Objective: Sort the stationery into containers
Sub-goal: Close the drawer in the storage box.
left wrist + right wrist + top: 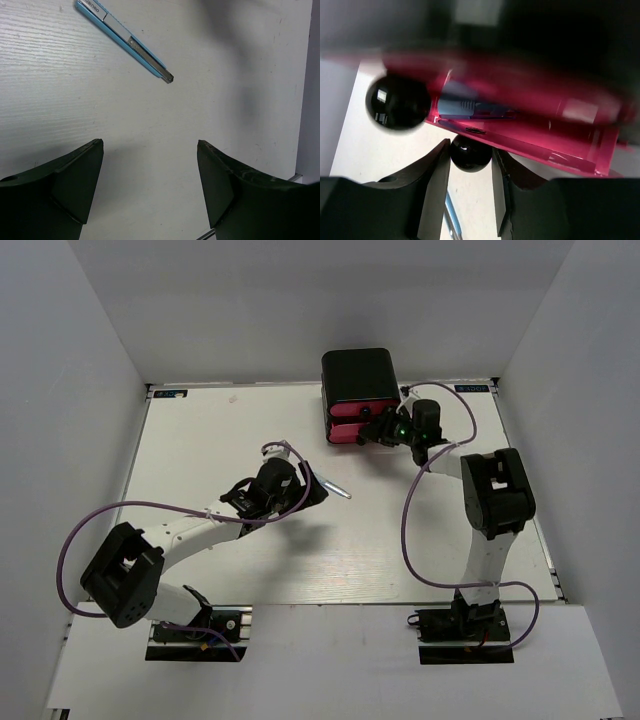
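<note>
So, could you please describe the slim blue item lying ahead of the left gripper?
The blue item is a slim, flat light-blue stick, plastic by the look, with a grey strip along its middle, lettering near one end and a dark angled tip. It lies flat and diagonal on the table, untouched, ahead of the open left gripper.

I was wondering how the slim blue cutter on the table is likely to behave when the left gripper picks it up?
The blue cutter looks straight and hard-bodied, so it is probably stiff. It is thin and lies flat on the table, so it is likely light, yet awkward to pinch. Its flat-sided body seems unlikely to roll.
</note>
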`<control>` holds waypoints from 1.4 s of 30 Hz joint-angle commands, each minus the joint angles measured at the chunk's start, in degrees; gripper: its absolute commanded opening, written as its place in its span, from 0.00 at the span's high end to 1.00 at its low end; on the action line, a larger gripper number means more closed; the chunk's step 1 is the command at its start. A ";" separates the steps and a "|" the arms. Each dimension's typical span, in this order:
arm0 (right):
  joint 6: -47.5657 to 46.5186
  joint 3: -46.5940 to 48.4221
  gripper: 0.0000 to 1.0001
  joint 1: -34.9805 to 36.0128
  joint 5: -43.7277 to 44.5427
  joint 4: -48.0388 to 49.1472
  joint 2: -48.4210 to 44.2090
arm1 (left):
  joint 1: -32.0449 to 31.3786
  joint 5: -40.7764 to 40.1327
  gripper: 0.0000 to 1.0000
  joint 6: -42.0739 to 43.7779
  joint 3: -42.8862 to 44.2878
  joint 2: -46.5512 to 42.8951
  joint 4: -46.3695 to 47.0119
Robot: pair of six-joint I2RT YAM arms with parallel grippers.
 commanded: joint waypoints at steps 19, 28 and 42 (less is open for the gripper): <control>6.04 -0.10 0.46 -0.27 -0.54 6.18 0.96 | -0.03 -0.57 0.15 0.67 1.98 -0.17 -1.74; 10.52 1.99 0.51 -0.18 1.48 7.68 3.15 | -0.03 -0.04 0.15 1.20 3.12 0.36 -2.36; 14.65 5.43 0.70 -0.18 3.24 10.49 5.43 | -0.03 -0.04 0.15 0.05 3.12 -0.17 -3.41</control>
